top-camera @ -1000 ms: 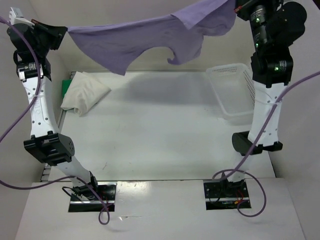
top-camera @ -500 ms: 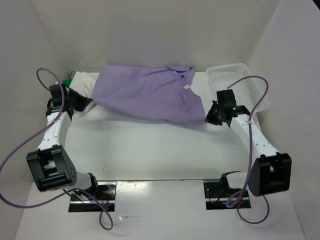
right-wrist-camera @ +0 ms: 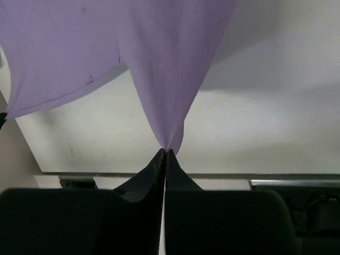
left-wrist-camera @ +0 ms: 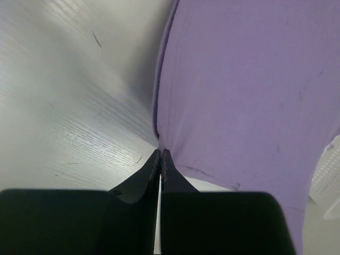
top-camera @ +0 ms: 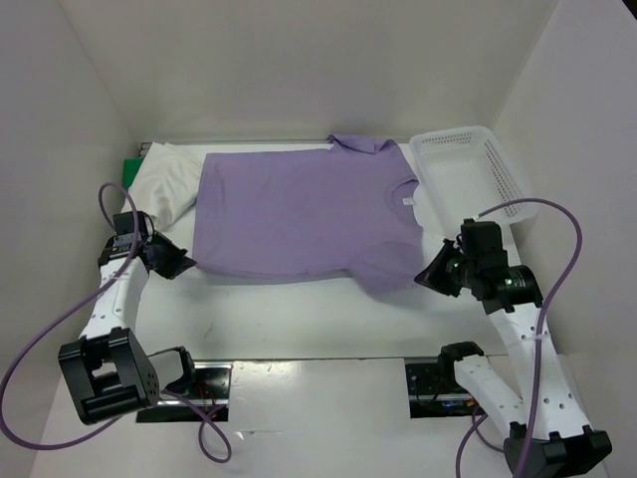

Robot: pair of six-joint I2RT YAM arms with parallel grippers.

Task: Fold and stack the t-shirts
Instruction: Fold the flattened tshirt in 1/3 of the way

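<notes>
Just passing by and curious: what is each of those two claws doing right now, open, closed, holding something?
Left gripper: closed, pinching an edge of the purple t-shirt.
Right gripper: closed, pinching the same shirt.

This is a robotics lab test cell rather than a home or shop: a bare white table [top-camera: 299, 311] is boxed in on three sides by plain white panel walls [top-camera: 299, 70]. Two white-shelled robot arms with black joints [top-camera: 117, 299] are bolted to metal mounting plates [top-camera: 219, 376] at its near edge and trail loose purple cables [top-camera: 542, 202]. The only household things are a pale lavender cloth t-shirt [top-camera: 299, 214], a white plastic mesh basket [top-camera: 468, 169] and a bundled white cloth with a green item behind it.
</notes>
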